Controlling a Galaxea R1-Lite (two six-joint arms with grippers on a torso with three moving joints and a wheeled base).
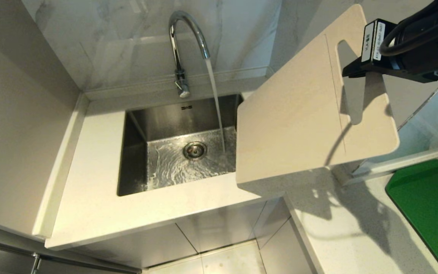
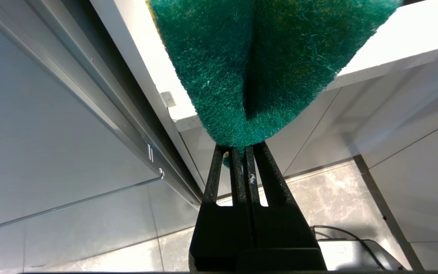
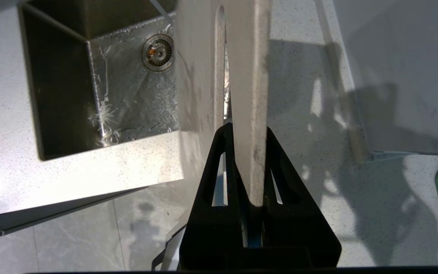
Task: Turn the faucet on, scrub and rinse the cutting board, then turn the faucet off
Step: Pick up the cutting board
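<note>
The chrome faucet [image 1: 183, 42] arches over the sink [image 1: 135, 152], and water streams from its spout onto the sink floor. Its lever [image 1: 183, 91] sits at the base. My right gripper [image 1: 350, 71] is shut on the cream cutting board [image 1: 302, 114] at the end with the slot handle. It holds the board tilted in the air above the counter, just right of the sink. In the right wrist view the board's edge [image 3: 249, 76] is clamped between the jaws of my right gripper [image 3: 247, 131]. My left gripper [image 2: 238, 150] is shut on a green scrub pad [image 2: 264, 68], held in the air.
A green board [image 1: 428, 205] lies on the counter at the far right. A marble wall [image 1: 127, 45] stands behind the sink and a plain wall on the left. Cabinet fronts [image 1: 219, 228] and floor tiles lie below the counter edge.
</note>
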